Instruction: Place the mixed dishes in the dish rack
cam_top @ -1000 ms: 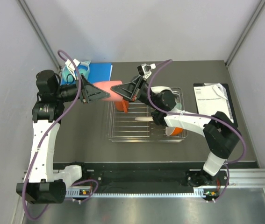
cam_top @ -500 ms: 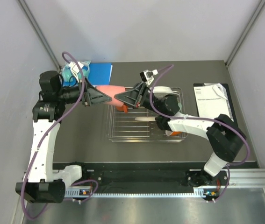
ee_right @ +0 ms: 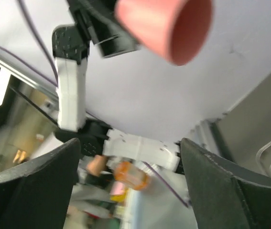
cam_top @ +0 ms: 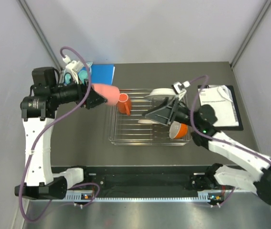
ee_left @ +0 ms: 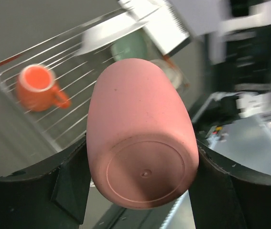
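My left gripper (cam_top: pixel 98 98) is shut on the pink cup (cam_top: pixel 106 91) and holds it on its side above the left end of the dish rack (cam_top: pixel 130 132). In the left wrist view the cup's base (ee_left: pixel 142 174) faces the camera between both fingers (ee_left: pixel 73 186). An orange mug (cam_top: pixel 123 104) stands in the rack, also seen below the cup as the mug (ee_left: pixel 39 88). A white plate (cam_top: pixel 161 92) and an orange bowl (cam_top: pixel 178 130) sit at the rack's right end. My right gripper (cam_top: pixel 150 113) hangs open and empty over the rack's middle, looking towards the cup (ee_right: pixel 166 26).
A black clipboard with white paper (cam_top: pixel 219 106) lies right of the rack. Teal headphones (cam_top: pixel 73 76) and a blue sheet (cam_top: pixel 102 72) sit at the back left. Grey walls close in both sides of the table.
My right gripper opened, let go of the pink cup and drew back to the right. The left gripper alone now holds the cup and has shifted slightly left.
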Controlling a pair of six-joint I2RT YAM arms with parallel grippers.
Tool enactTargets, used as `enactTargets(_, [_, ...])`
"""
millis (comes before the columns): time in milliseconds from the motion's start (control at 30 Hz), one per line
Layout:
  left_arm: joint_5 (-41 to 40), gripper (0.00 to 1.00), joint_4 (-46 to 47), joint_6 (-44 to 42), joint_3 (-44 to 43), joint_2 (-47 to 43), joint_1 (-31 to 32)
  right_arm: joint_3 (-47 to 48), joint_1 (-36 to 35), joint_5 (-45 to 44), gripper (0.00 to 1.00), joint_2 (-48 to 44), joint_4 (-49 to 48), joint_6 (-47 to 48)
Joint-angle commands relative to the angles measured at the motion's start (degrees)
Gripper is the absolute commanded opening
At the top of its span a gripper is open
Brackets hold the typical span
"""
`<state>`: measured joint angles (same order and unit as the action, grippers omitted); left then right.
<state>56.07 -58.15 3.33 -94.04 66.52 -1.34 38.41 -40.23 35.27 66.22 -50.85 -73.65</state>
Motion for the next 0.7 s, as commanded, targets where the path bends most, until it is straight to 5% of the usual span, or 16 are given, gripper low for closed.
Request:
enactTargets(0, [-13.9, 0.0, -9.0, -15.3, 5.7, 0.2, 0.7, 7.7, 0.7, -3.6, 0.91, -16.3, 27.6, 22.6])
enactTargets(133, [-19.7, 0.0, -5.1, -15.3, 13.1, -1.6, 6.5, 15.3, 0.7, -13.9, 0.99, -27.3, 46.0, 31.5])
enactTargets(267, [-26.7, 0.0, 0.6, -10.4, 18.2, -1.2, 15.2, 19.4, 0.7, -19.0, 1.0, -32.1, 53.5, 35.5])
enactTargets(667, [-41.5, 0.0, 6.9, -6.3, 19.3, 4.8, 21.9, 15.1, 0.7, -25.6, 1.0, -40.3, 57.9, 34.9])
